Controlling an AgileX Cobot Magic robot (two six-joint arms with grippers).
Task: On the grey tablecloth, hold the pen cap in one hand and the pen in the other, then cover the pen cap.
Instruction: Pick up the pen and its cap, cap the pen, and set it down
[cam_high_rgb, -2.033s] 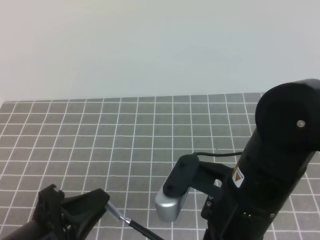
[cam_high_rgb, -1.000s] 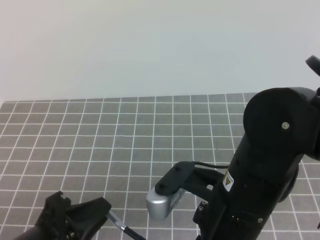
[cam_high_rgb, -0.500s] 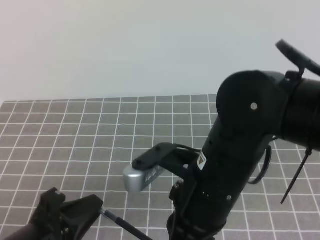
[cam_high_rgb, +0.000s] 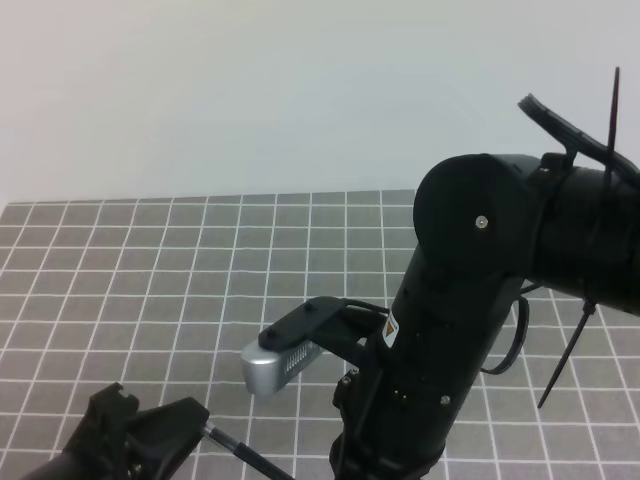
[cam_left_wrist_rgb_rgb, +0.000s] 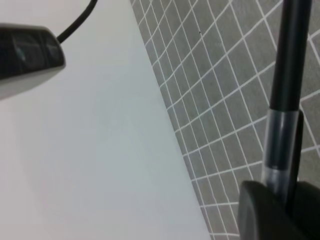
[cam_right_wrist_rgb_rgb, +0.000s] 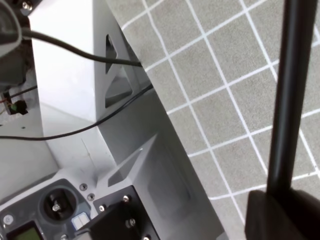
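Note:
The grey tablecloth (cam_high_rgb: 200, 260) covers the table. My left gripper (cam_high_rgb: 165, 440) sits at the bottom left, shut on the pen (cam_high_rgb: 245, 455). The pen's silvery end is at the fingers and its black shaft runs down-right out of frame. In the left wrist view the pen (cam_left_wrist_rgb_rgb: 287, 60) rises from my left gripper (cam_left_wrist_rgb_rgb: 277, 210). My right gripper is hidden below the exterior frame. In the right wrist view my right gripper (cam_right_wrist_rgb_rgb: 280, 215) is shut on a black tube, taken as the pen cap (cam_right_wrist_rgb_rgb: 290, 100). The tube leaves the frame at the top, so the join is not seen.
The bulky black right arm (cam_high_rgb: 480, 300) and its silver wrist camera (cam_high_rgb: 275, 360) hang over the cloth's centre-right. A black cable tie (cam_high_rgb: 570, 350) dangles at the right. A pale wall stands behind. A white stand with cables (cam_right_wrist_rgb_rgb: 75, 90) borders the cloth.
The right arm has swung left and risen, and its silver camera has moved left toward the pen. My left gripper with the pen has drifted slightly down and left.

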